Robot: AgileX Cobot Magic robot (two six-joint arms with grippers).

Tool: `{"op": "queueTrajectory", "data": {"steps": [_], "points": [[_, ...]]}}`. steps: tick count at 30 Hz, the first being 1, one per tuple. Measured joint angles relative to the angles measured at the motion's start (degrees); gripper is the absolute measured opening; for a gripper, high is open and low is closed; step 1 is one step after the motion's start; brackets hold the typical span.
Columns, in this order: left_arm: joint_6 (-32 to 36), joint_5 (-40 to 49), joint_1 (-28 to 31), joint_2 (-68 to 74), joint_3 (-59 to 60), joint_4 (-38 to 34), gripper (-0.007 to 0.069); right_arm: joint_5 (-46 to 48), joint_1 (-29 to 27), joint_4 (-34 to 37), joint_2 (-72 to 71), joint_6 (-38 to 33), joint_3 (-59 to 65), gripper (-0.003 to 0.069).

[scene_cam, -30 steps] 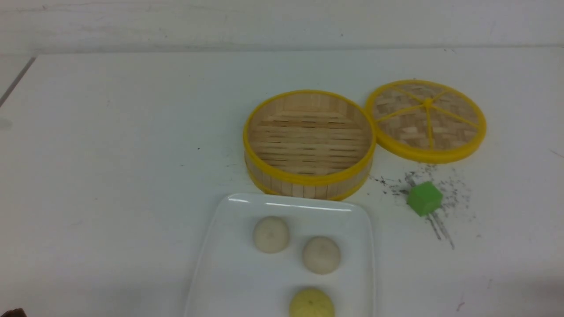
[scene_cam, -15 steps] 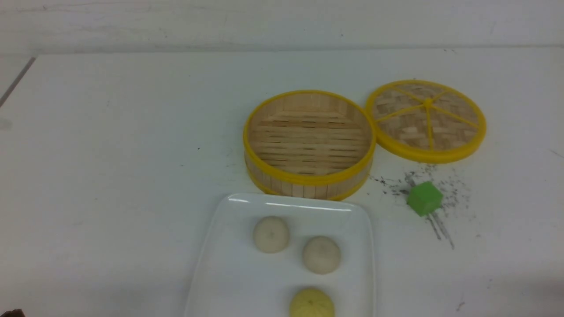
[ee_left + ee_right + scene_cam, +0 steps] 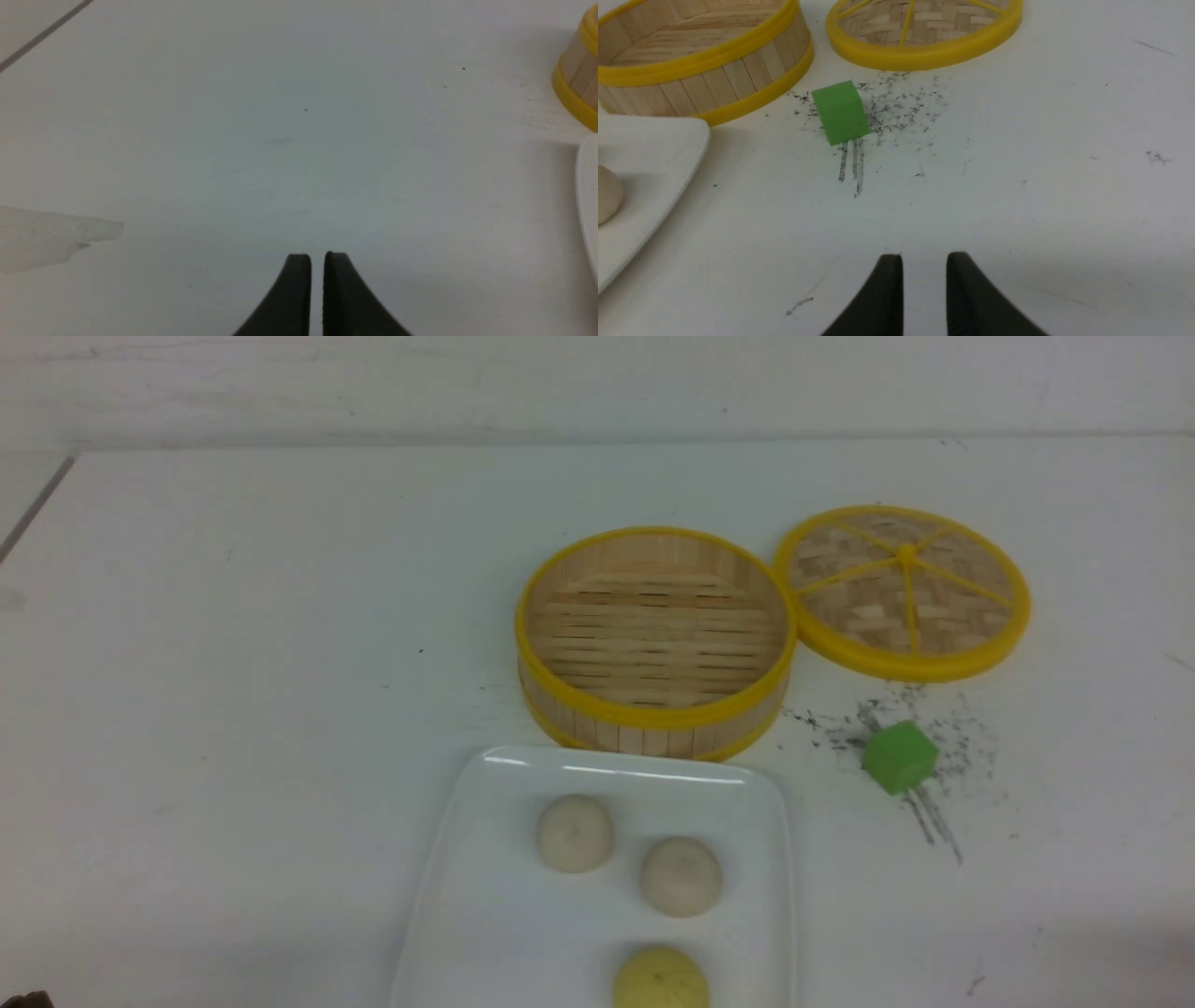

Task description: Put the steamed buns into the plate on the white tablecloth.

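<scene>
The left gripper [image 3: 316, 261] hangs over bare cloth [image 3: 280, 154]. Its two black fingers [image 3: 294, 289] sit almost together with only a thin slit between them, and they hold nothing. The right gripper [image 3: 924, 263] hangs over the cloth too. Its fingers [image 3: 882, 294] have a small gap between them, so it is a little open, and it holds nothing.

Near the right gripper sits a green cube [image 3: 841, 112] on a patch of dark specks [image 3: 901, 107]. Past the cube is the steamer [image 3: 696, 56], and beside the steamer is the lid [image 3: 924, 28].

The plate [image 3: 485, 896] lies on the cloth at the near edge of the front view, just in front of the steamer [image 3: 655, 635]. All three buns are in the plate. One pale bun [image 3: 575, 833] is toward the far left of it, a second pale bun [image 3: 681, 876] is to its right and a bit nearer, and the yellow bun [image 3: 661, 978] is nearest, partly cut off by the edge of the picture. The buns do not touch each other. The steamer has nothing in it.

Nothing on the table has moved since a second ago. The buns, plate, steamer, lid and cube all sit in the same spots.

The plate is shiny, white and flat, with round corners. The buns are smooth little domes. The steamer is round, made of wood slats with yellow rings. The lid [image 3: 902, 590] is woven, with a yellow rim and yellow spokes.
</scene>
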Motion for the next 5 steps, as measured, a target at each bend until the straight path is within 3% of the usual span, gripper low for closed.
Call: {"op": "queueTrajectory", "data": {"steps": [5], "points": [[0.00, 0.00, 0.00, 0.00, 0.00, 0.00, 0.0069, 0.00, 0.00, 0.00, 0.00, 0.00, 0.00, 0.0169]]}}
